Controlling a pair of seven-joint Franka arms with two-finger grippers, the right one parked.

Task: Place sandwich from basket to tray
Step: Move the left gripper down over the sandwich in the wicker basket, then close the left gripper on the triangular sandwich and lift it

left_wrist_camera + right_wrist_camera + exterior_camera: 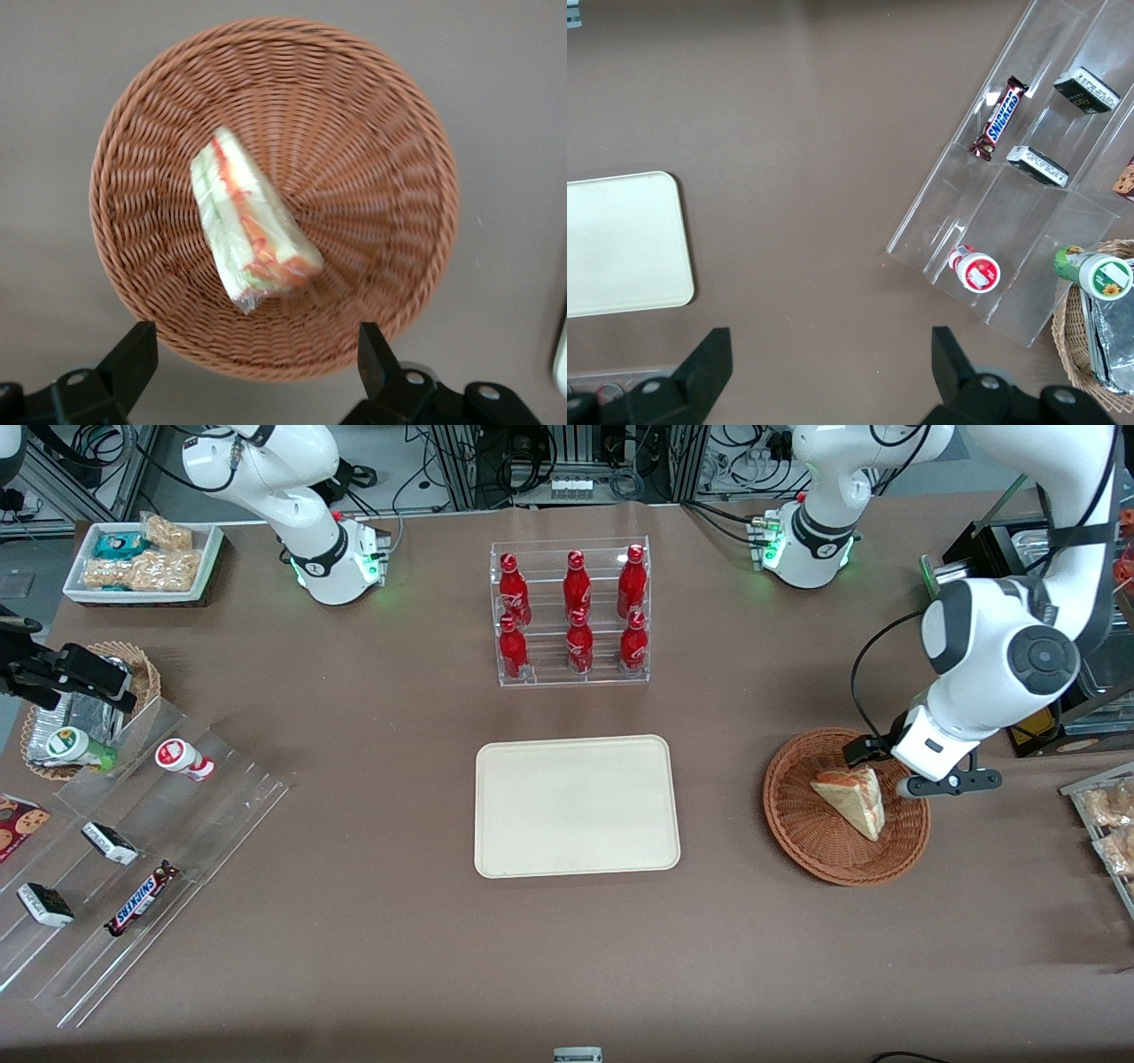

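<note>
The working left arm reaches down from the upper right of the front view, its big white elbow joint bent above the table edge and its wrist angled toward the basket [846, 808]. The gripper [895, 771] hangs over the basket's rim on the edge farther from the front camera, apparently not touching the wicker — though the height is hard to judge from this angle. In the left wrist view the gripper [257, 354] has its two black fingers [131, 359] spread wide, with nothing between them; the basket [381, 177] fills the space ahead of them.

The sandwich [852, 799] lies in the basket, roughly in its middle, in the right-hand part of the front view. It is a triangular wedge of pale bread with a tan crust. From the wrist camera the sandwich [251, 221] shows an orange-red stripe and green streaks along its cut face, and a clear film wrap with a crimped tail at its wider end. It rests flat on the reddish-brown weave, clear of the rim.

The cream-beige tray [577, 806] sits at the centre of the front view, well apart from the basket, flat on the brown table [399, 957]. Above it in the frame — farther from the camera — stands a clear rack of red cola bottles [571, 611].
</note>
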